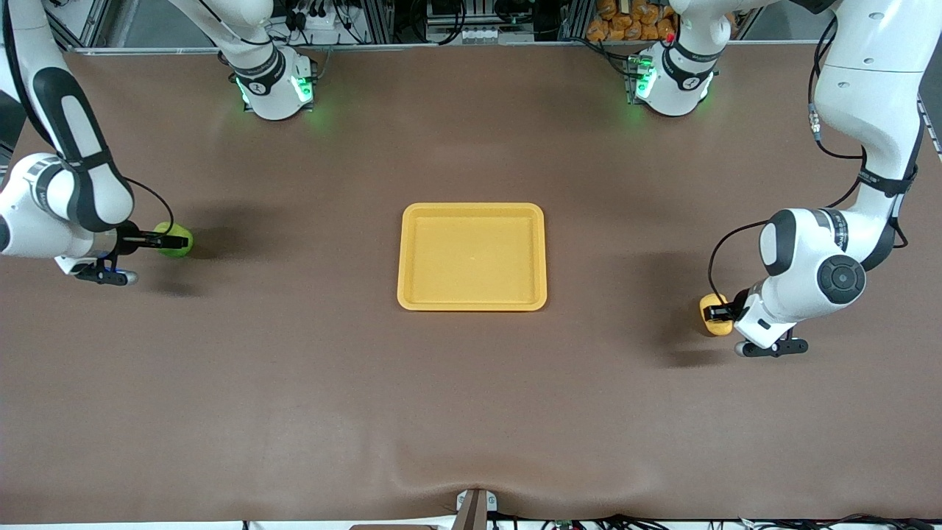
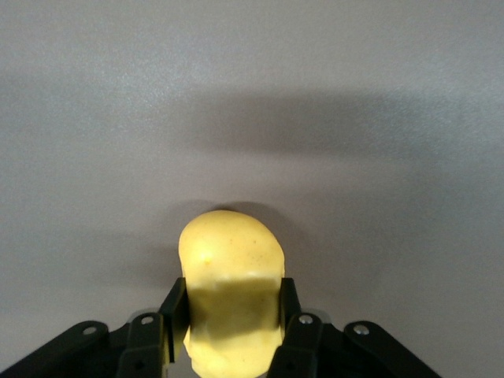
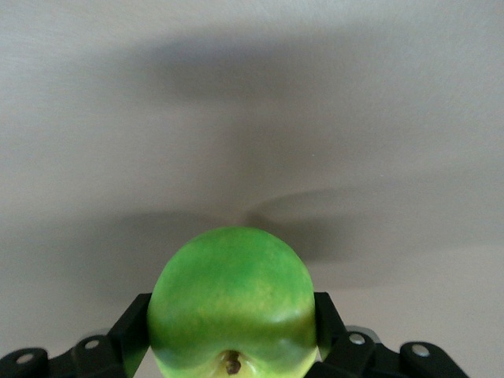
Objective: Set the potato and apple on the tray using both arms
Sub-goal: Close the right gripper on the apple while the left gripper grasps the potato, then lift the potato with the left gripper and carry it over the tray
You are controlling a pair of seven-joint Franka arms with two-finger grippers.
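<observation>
The yellow-orange tray (image 1: 472, 209) lies in the middle of the table with nothing in it. My left gripper (image 1: 715, 312) is low at the table near the left arm's end, shut on the yellow potato (image 1: 715, 327). In the left wrist view the fingers (image 2: 175, 305) press both sides of the potato (image 2: 231, 256). My right gripper (image 1: 174, 239) is low at the table near the right arm's end, shut on the green apple (image 1: 176, 250). In the right wrist view the apple (image 3: 232, 279) sits between the fingers (image 3: 135, 327) with its stem pit facing the camera.
The brown table mat (image 1: 471, 412) stretches between each gripper and the tray. The two green-lit arm bases (image 1: 274, 88) stand along the table edge farthest from the front camera. Cables and orange items lie off the table past the bases.
</observation>
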